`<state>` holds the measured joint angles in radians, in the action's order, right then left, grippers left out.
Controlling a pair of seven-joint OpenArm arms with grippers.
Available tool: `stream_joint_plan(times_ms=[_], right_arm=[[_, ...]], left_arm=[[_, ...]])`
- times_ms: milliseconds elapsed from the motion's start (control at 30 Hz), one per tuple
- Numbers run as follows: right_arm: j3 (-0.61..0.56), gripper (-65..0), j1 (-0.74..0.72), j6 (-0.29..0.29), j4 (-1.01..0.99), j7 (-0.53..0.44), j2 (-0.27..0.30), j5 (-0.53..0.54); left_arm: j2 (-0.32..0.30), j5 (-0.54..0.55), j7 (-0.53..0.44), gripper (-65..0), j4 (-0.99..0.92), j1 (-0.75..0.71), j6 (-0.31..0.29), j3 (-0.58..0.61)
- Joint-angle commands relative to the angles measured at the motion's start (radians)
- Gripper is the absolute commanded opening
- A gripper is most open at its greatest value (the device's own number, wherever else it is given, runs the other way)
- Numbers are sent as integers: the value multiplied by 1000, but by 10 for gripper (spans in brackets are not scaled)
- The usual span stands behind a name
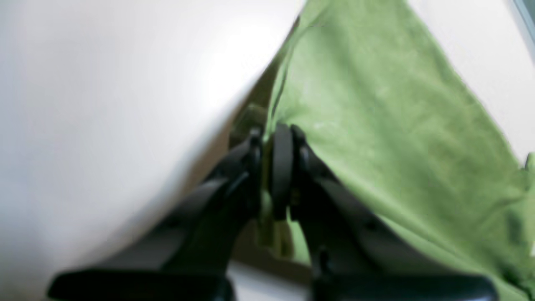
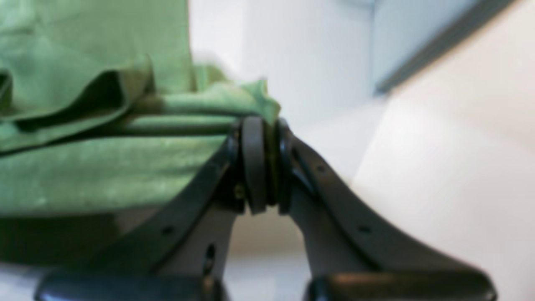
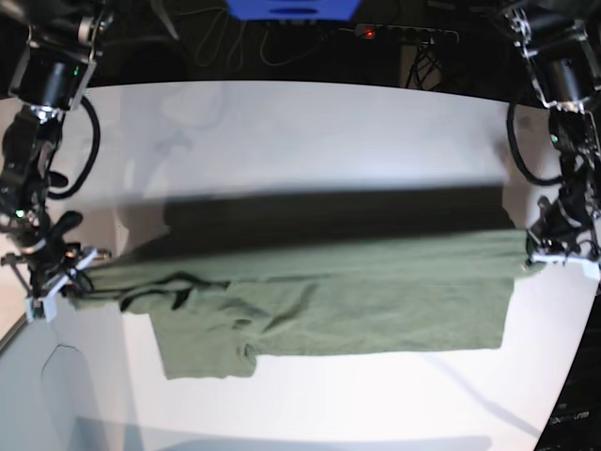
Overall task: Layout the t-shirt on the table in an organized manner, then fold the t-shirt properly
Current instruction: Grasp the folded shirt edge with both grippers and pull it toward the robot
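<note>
The olive-green t-shirt (image 3: 329,301) hangs stretched sideways between my two grippers, its lower part drooping toward the white table (image 3: 310,122) and casting a dark shadow behind it. At the right of the base view, my left gripper (image 3: 537,256) is shut on one edge of the t-shirt (image 1: 376,104); the left wrist view shows the left gripper (image 1: 276,144) with cloth pinched between its pads. On the left of the base view, my right gripper (image 3: 77,287) is shut on the opposite end. In the right wrist view, the right gripper (image 2: 267,142) clamps a bunched fold of the t-shirt (image 2: 104,167).
A power strip (image 3: 404,33), a blue object (image 3: 291,7) and loose cables lie beyond the table's far edge. The table's curved edge (image 3: 14,331) runs close to my right gripper at the front left. A dark floor area sits past the right edge.
</note>
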<state>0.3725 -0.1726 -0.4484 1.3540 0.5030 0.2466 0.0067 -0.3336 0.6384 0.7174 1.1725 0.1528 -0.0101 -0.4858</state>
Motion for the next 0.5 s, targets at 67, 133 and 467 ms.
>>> stream_joint_plan(times_ms=[67,133,467], right_arm=[[6,-650,-11,15,57,21,21,-7],[9,-650,14,15,75,36,18,-7],[13,-650,288,15,201,23,-30,-1]], left_arm=[[-25,-2,32,-650,19,52,5,-9],[-25,-2,69,-650,27,54,5,-12],[-23,7,81,-650,30,-89,5,-17]])
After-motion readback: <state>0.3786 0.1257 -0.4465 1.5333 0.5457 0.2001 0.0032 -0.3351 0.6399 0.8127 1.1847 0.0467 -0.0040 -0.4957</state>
